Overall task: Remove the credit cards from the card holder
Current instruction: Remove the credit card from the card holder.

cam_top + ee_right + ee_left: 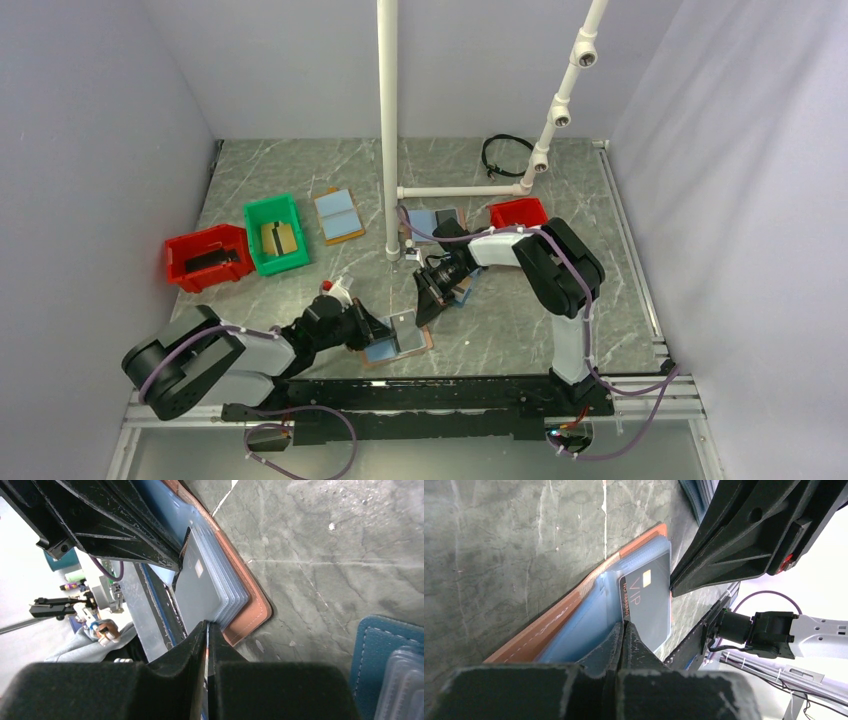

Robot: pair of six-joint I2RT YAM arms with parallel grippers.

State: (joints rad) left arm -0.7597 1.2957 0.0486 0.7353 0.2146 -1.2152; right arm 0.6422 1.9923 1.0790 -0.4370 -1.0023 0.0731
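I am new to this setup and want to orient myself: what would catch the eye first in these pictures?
The two grippers meet at the open card holder, near the table's front edge: left gripper and right gripper, both shut, reach it from opposite sides. One half shows a dark grey card marked VIP. Further back on the left stand a red bin and a green bin.

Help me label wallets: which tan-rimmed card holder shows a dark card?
The card holder nearest the arm bases, between the left hand and right hand, showing a grey VIP card. The other, by the green bin, shows only blue.
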